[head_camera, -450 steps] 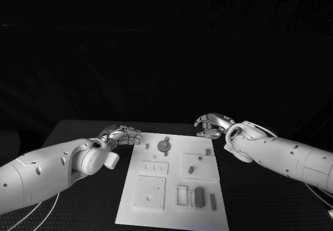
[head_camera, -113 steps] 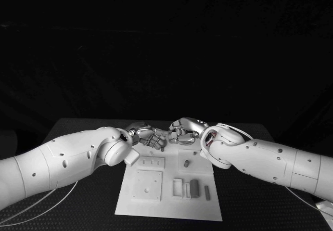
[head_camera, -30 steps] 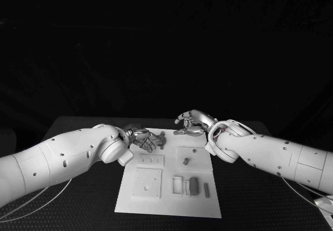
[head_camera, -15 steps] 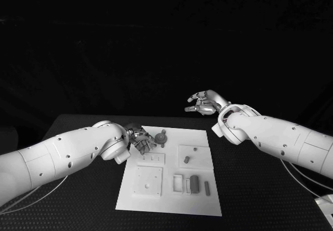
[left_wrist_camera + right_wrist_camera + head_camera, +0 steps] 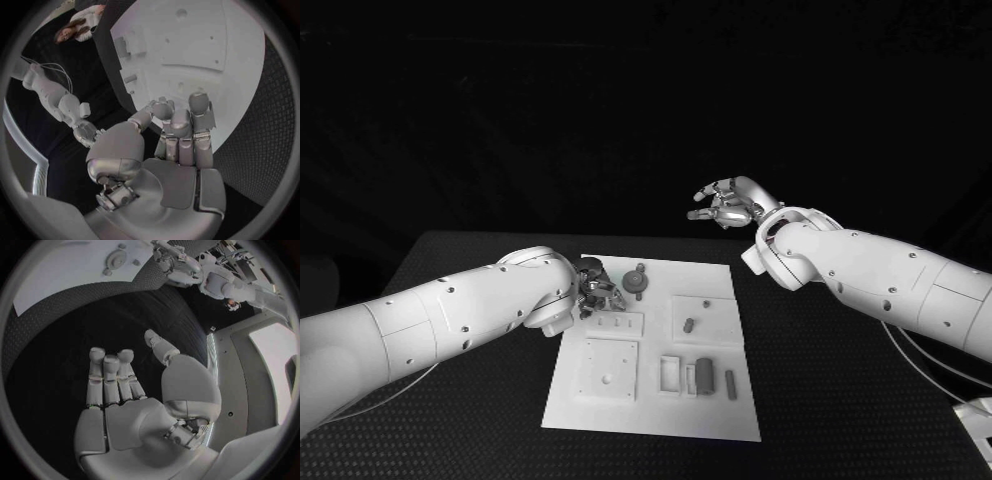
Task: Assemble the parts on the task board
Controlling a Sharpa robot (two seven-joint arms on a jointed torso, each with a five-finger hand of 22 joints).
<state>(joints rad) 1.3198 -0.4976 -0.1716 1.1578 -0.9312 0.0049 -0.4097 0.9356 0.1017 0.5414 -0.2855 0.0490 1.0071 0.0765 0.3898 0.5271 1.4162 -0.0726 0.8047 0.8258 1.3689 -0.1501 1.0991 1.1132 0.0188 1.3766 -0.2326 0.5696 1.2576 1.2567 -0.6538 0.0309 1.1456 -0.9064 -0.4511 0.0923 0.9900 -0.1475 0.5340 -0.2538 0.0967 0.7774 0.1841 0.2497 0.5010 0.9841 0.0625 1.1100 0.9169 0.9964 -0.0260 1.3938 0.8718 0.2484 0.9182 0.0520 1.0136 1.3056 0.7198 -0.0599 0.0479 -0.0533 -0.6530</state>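
The white task board (image 5: 620, 410) lies in the middle of the table. A round grey part with a stem (image 5: 638, 281) sits at its far edge. My left hand (image 5: 596, 289) hangs low by the board's far left corner, just left of that part, fingers curled. In the left wrist view the left hand (image 5: 178, 135) hovers over the board (image 5: 206, 45). My right hand (image 5: 726, 203) is raised beyond the board's far right corner, open and empty. The right wrist view shows the right hand (image 5: 125, 385) off to the side of the board (image 5: 56, 270) and the round part (image 5: 116, 260).
Small grey pegs (image 5: 689, 324) lie on the board's right middle block. Two dark bars (image 5: 705, 375) and white slot pieces (image 5: 671, 374) sit near its front right. Black table (image 5: 862, 380) lies either side.
My right hand has lifted off the board's far edge and gone up and to the right. My left hand has drawn back left from the round part, which stays on the board.
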